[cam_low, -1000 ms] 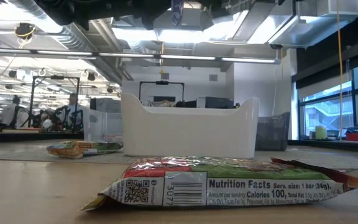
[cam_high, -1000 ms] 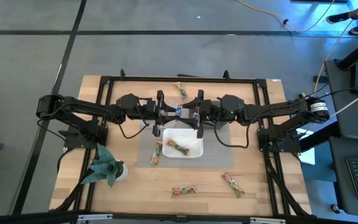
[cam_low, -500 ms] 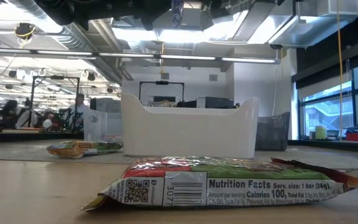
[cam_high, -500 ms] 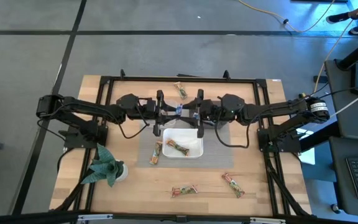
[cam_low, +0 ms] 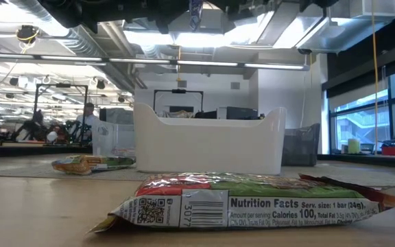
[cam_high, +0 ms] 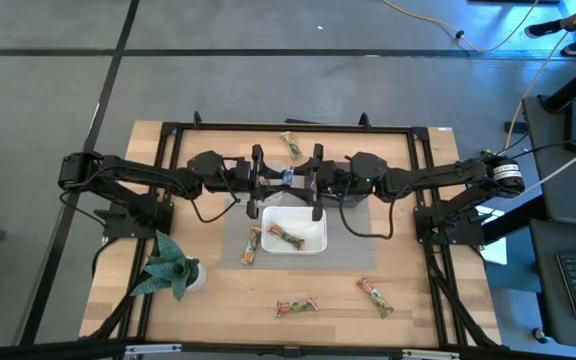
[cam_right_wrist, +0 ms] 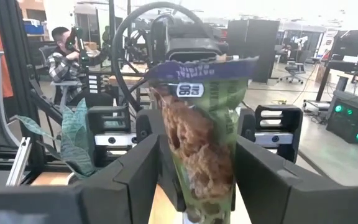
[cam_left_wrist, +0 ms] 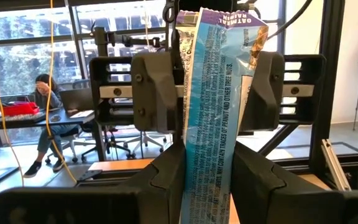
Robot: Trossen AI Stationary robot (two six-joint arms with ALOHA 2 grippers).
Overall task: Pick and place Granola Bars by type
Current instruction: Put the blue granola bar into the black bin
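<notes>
My left gripper and right gripper meet tip to tip above the far rim of the white tub. Between them is a blue granola bar, held high over the table. The left gripper is shut on it. The right gripper is open, its fingers standing on either side of the bar. Tan/orange bars lie in the tub, beside it and elsewhere on the table. My left gripper pinches the blue bar between its two fingers, which press on the two long edges. They come in level from the table's left, crossing the upright bar. The bar is lifted clear and hangs upright in front of the right gripper.
A tan/orange bar lies at the far edge and two near the near edge. One fills the low view's foreground. A green paper plant stands near left. People sit in the room beyond.
The right gripper has moved a little toward the table's left, closing up on the left gripper and the blue bar. The left gripper and the bar have kept still.
</notes>
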